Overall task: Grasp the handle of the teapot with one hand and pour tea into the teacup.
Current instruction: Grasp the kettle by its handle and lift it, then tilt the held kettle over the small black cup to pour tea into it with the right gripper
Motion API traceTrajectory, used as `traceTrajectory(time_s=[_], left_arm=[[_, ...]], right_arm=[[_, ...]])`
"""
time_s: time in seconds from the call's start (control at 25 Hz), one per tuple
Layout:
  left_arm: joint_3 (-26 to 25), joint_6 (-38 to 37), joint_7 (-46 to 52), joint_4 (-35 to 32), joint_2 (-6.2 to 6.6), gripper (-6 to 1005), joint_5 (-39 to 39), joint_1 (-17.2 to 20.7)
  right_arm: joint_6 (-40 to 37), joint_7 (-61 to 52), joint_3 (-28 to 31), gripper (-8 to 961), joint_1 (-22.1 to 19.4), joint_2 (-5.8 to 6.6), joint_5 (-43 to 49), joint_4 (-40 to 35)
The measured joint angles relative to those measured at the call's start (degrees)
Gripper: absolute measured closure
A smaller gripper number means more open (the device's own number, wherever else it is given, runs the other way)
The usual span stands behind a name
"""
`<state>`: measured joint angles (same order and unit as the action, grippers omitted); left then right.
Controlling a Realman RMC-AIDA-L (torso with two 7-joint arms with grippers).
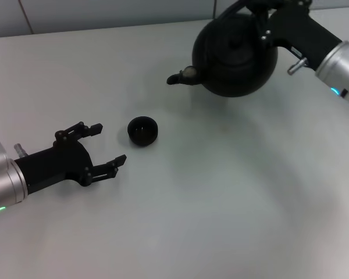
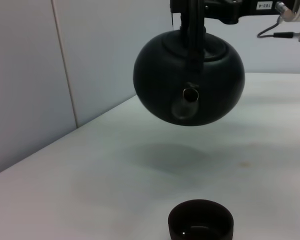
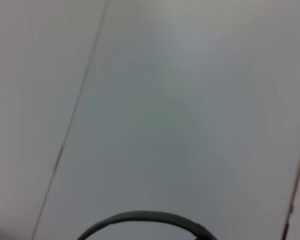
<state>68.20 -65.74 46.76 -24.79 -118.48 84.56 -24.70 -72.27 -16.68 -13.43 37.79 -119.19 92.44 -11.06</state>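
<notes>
Right gripper (image 1: 262, 23) fingers clamped on handle (image 2: 194, 25), teapot (image 1: 235, 55) airborne (spout toward teacup (image 1: 143, 131)), left gripper (image 1: 107, 148) fingers spread

Likely a robotics lab or test room: a plain, pale grey surface (image 1: 221, 197) meets bare grey wall panels (image 2: 90, 55) with thin vertical seams toward 12 o'clock, without any household furnishings.

Right gripper's fingers (image 1: 262, 17) hidden behind handle (image 3: 140, 218)
</notes>
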Motion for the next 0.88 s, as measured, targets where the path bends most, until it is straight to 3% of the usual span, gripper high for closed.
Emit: traceTrajectory(time_s=[0.88], left_arm=[[-0.14,0.11,1.52,-1.31,0.18,140,0.0,-0.19]], right_arm=[[-3.11,0.56,-3.41,864,0.7,-0.03,-0.23,-2.9]])
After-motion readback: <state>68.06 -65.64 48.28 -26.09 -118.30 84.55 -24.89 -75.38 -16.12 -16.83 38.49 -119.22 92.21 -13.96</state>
